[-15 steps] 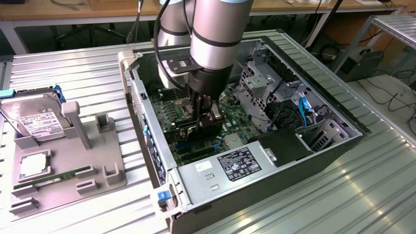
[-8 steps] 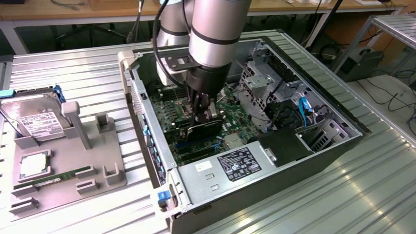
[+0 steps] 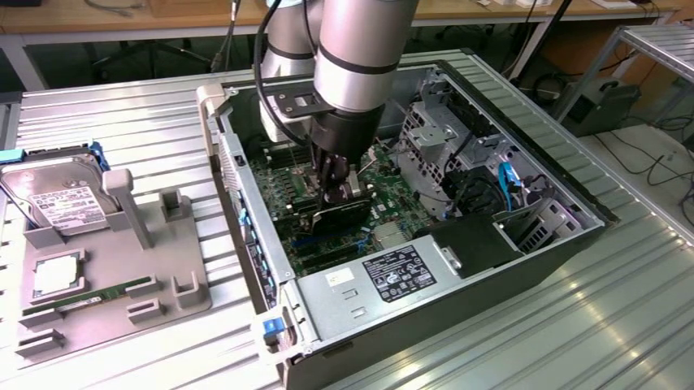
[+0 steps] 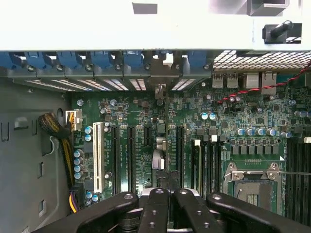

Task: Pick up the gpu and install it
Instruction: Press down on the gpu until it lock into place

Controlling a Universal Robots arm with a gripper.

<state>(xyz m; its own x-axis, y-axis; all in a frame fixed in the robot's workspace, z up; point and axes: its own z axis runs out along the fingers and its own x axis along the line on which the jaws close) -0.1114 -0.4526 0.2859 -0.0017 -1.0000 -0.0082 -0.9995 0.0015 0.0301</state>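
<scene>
Standing open on table, PC case [image 3: 521,268] holds motherboard [image 4: 233,111] with arm reaching inside.
Gripper [image 3: 338,185] clamped shut on gpu [image 3: 344,213]; card stands edge-on over expansion slots [image 4: 131,155], bracket end toward rear slot covers [image 4: 97,63].
Risks, judged: card tilted or off slot line → connector jams, bends. Bracket catching rear frame → card stops short. Grip slipping on thin edge → card drops on board. Hard drive [image 3: 57,203] on parts tray [image 3: 109,317], clear of work.

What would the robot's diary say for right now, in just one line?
stage: installing | gripper: shut on gpu | gpu: on edge inside computer case, over motherboard | tray: hard drive there
</scene>
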